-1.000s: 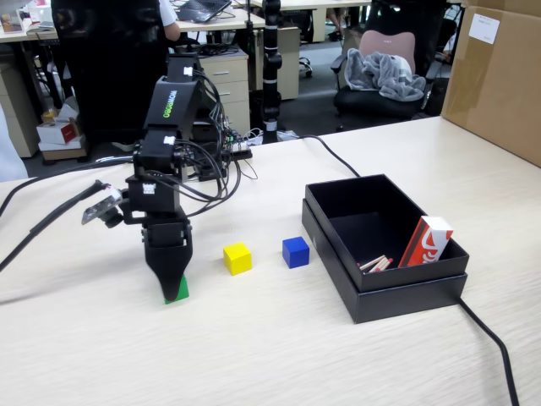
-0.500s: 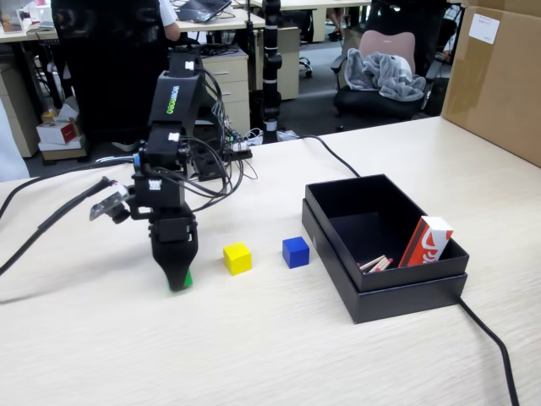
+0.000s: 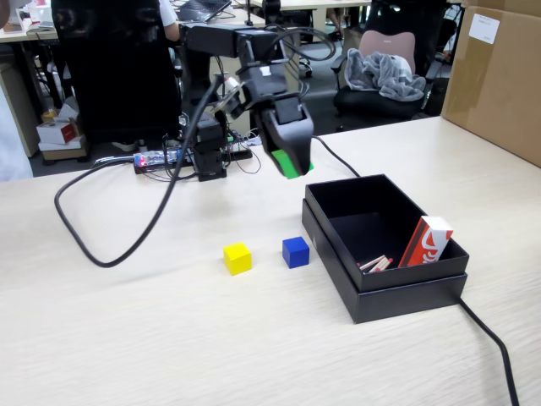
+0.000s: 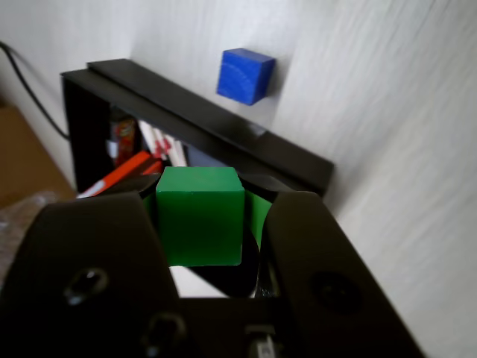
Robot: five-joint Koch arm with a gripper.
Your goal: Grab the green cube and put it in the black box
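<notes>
Midway through the job: green cube (image 4: 199,215) clamped between the jaws of the hand (image 3: 290,163), lifted clear of the tabletop (image 3: 169,338) and carried high near the far left corner of the black box (image 3: 385,286), not yet over its open floor as far as the fixed view tells. Grasp and lift done; still left, by the look of it, the last reach over the wall and the release. Compared with one second ago: hand no longer down at the tabletop left of the yellow cube (image 3: 237,258), now raised and swung right toward the box. Yellow cube and blue cube (image 3: 295,252) unmoved.
</notes>
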